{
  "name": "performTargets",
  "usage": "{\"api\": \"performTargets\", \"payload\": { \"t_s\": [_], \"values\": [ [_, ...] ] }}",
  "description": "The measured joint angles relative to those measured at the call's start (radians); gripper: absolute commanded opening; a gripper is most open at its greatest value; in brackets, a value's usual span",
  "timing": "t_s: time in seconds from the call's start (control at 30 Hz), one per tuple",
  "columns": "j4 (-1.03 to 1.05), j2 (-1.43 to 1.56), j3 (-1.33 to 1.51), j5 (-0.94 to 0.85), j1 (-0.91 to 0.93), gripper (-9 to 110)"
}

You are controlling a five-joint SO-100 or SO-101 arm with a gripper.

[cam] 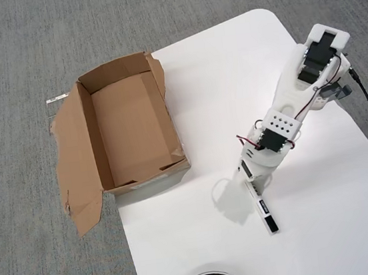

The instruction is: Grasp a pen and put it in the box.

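Jaws (255,184) come first, though the arm's own body hides them from above: they sit low over the pen, and I cannot tell how wide they stand or whether they hold it. By size, the white surface (316,228) fills the lower right of the frame. The box (132,127) stands open and empty at upper left, on the surface's edge, flaps ragged. The arm (293,97) reaches down from upper right. The pen (266,213) lies flat at lower centre-right, well apart from the box. Judging by this, the grasp itself is unconfirmed; lifting, carrying and dropping all remain.
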Motion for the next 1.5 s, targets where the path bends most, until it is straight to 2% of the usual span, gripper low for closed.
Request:
{"api": "performTargets", "payload": {
  "t_s": [0.2, 0.97, 1.07, 1.27, 1.5],
  "values": [
    [0.081, -0.046, -0.054, -0.002, -0.009, 19],
    [0.091, -0.060, -0.081, -0.002, -0.003, 18],
    [0.091, -0.060, -0.081, -0.002, -0.003, 15],
    [0.091, -0.060, -0.081, -0.002, -0.003, 1],
    [0.091, -0.061, -0.084, 0.003, -0.005, 0]
  ]
}}
